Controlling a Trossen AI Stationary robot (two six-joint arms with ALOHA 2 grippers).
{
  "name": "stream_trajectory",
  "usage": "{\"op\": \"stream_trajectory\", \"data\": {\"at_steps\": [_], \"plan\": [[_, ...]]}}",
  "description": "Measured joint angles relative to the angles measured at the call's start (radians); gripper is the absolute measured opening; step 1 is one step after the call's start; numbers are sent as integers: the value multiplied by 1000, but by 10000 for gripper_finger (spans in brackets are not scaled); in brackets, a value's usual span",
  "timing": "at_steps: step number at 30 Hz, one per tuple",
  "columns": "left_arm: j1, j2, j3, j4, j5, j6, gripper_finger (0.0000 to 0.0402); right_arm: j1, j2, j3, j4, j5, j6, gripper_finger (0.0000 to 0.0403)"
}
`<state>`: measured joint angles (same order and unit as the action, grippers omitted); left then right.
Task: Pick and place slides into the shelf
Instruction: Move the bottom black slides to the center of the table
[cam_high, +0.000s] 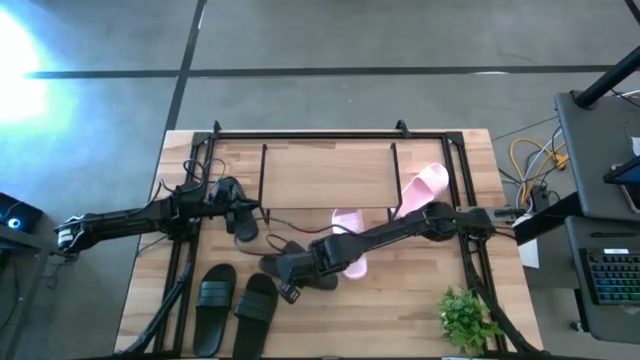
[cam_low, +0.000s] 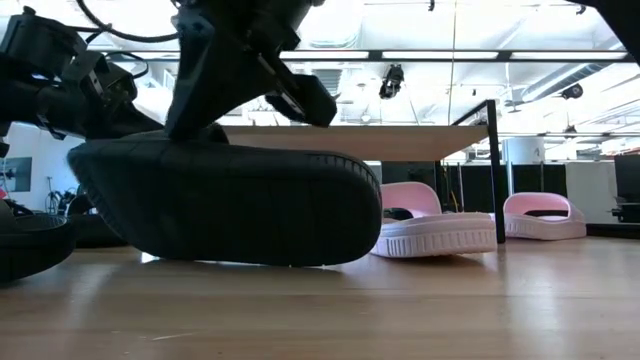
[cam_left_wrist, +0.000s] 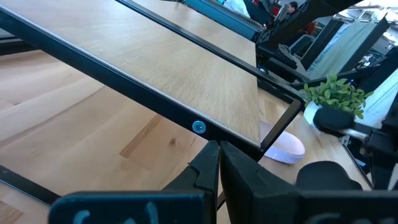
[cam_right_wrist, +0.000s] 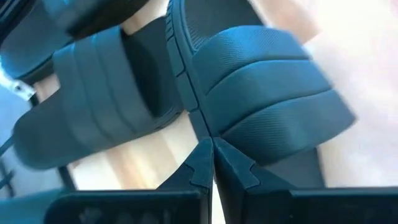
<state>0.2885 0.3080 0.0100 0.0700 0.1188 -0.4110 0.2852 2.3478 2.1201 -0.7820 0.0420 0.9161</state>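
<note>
My right gripper (cam_high: 290, 270) (cam_right_wrist: 212, 152) is at the table's middle, in front of the shelf (cam_high: 325, 170) (cam_low: 350, 142), shut on a black slide (cam_low: 230, 200) (cam_right_wrist: 267, 93). A second black slide (cam_right_wrist: 93, 93) lies under my left gripper, at the shelf's left end. Two more black slides (cam_high: 215, 295) (cam_high: 255, 305) lie flat on their soles near the table's near left. One pink slide (cam_high: 417, 188) (cam_low: 430, 225) rests on the table beside my right arm. The other pink slide (cam_high: 425, 185) (cam_low: 545, 215) lies at the shelf's right end. My left gripper (cam_high: 245, 228) (cam_left_wrist: 219, 158) is shut and empty at the shelf's left front. My right gripper pinches the black slide by the side rim of its sole (cam_right_wrist: 198, 118), where the wide strap joins, between the two fingers. The fingers slant down at it from the table's right. The slide sits tilted, low over the table; whether its lower end touches the wood, I cannot tell.
A black metal frame (cam_high: 200, 200) runs around the shelf and down both table sides. A small green plant (cam_high: 465, 315) (cam_left_wrist: 336, 93) stands at the near right corner. Bare wood lies along the near edge, right of the black slides. Cables and equipment sit beyond the right edge.
</note>
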Motion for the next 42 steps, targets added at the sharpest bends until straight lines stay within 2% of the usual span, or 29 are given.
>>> {"op": "stream_trajectory", "data": {"at_steps": [4,12,16,25,30,32,36,42], "plan": [[0,0,0,0,0,0,0,-21,2,-3,0,-123,7,8],[0,-1,0,0,0,0,0,-55,2,-5,91,-194,-39,8],[0,-1,0,0,0,0,0,-79,1,-5,179,-289,-60,8],[0,1,0,0,0,0,0,-128,7,-4,190,-234,-142,8],[0,-1,0,0,0,0,0,-140,15,-4,218,-226,-245,8],[0,0,0,0,0,0,0,-142,23,-3,240,-244,-264,8],[0,0,0,0,0,0,0,-147,49,-4,259,-353,-263,8],[0,-1,0,0,0,0,0,-144,71,-3,281,-338,-278,8]]}}
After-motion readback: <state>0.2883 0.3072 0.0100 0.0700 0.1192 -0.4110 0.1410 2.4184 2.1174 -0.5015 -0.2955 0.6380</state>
